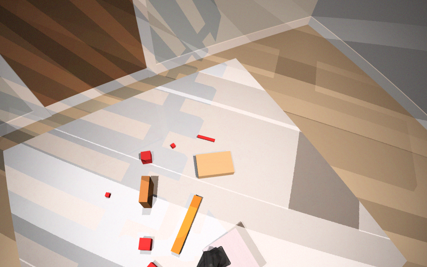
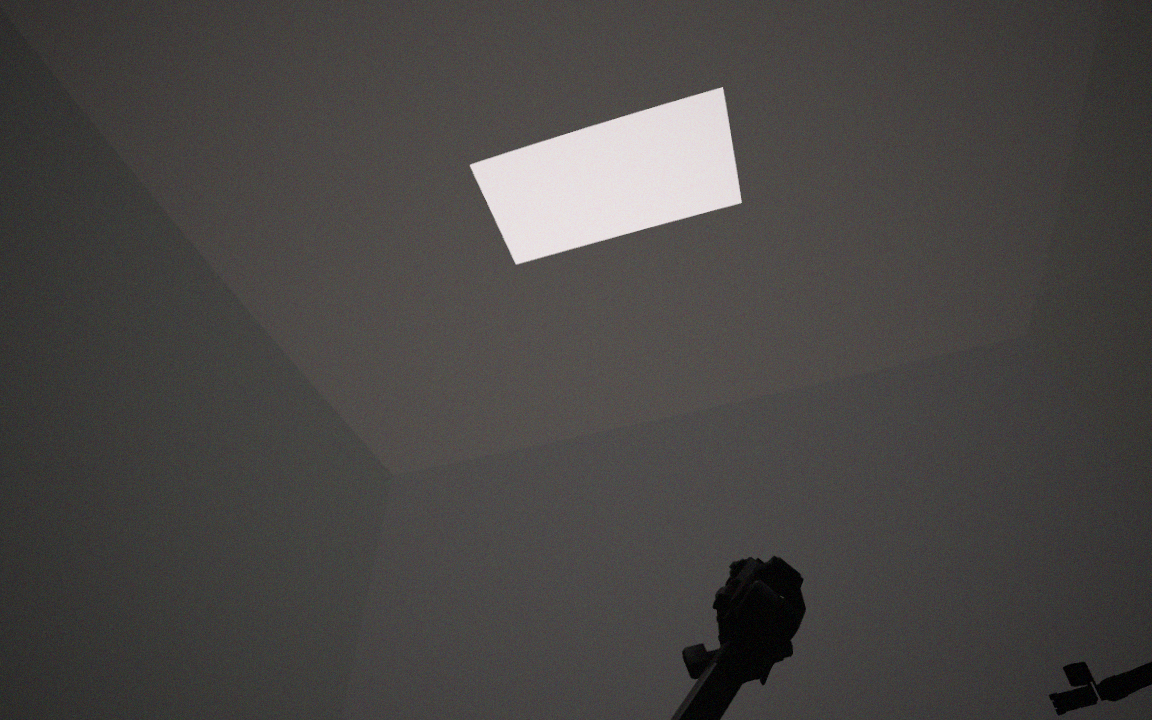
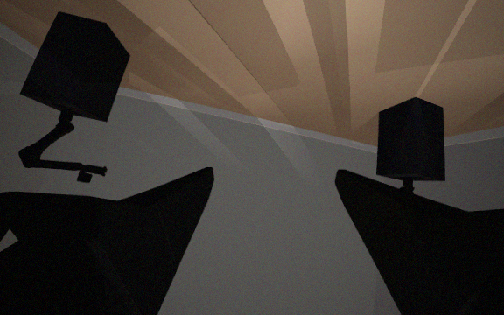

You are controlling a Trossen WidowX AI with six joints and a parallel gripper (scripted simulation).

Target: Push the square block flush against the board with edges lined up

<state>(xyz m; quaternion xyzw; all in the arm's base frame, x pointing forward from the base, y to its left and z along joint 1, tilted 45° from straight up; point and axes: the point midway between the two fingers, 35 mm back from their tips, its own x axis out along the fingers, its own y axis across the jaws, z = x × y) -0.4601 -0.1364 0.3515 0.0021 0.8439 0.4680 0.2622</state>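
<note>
A flat tan square block (image 1: 214, 164) lies on the white table (image 1: 75, 185), right of the middle. A long thin orange board (image 1: 186, 224) lies flat nearer the front, apart from the block, with one end pointing toward it. My arm (image 1: 213, 258) (image 2: 755, 617) shows as a dark shape at the front table edge, well away from both. In the wrist view my gripper (image 3: 273, 174) is open with nothing between the fingers, and it points at a grey wall and the floor. The table is not in that view.
A brown-orange brick (image 1: 146, 191) stands left of the board. Red cubes (image 1: 146, 157) (image 1: 145, 244), small red bits (image 1: 172, 145) (image 1: 108, 194) and a red bar (image 1: 205, 138) are scattered around. A pale pink plate (image 1: 241, 249) lies beside the arm.
</note>
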